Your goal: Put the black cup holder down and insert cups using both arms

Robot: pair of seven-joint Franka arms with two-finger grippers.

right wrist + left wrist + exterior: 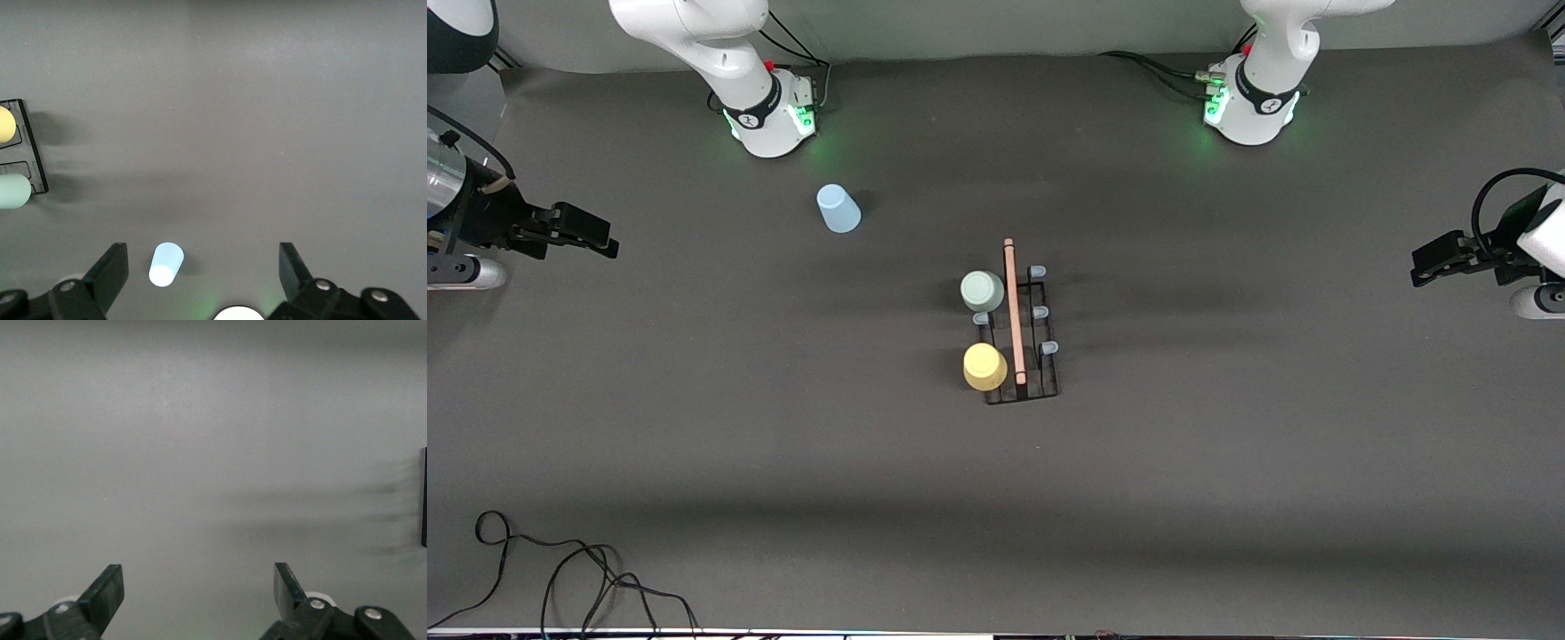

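The right gripper (609, 242) hangs over the table's edge at the right arm's end, fingers spread wide and holding nothing. The pale blue cup (838, 209) stands upside down on the table (1227, 462) near the right arm's base, well apart from the rack and farther from the front camera than it. At mid-table sits the black cup holder (1021, 331), its wooden handle (1013, 309) running along the middle. The green cup (982, 291) and the yellow cup (984, 366) sit upside down on pegs in the row toward the right arm's end; the peg between them and the three in the other row are bare. The left gripper (1416, 267) waits at its own end, fingers wide and empty.

The blue cup looks to be the step left. The right arm is better placed: it should come down squarely over the cup, close on its sides, lift clear, then lower it straight onto a bare peg without knocking its neighbours.
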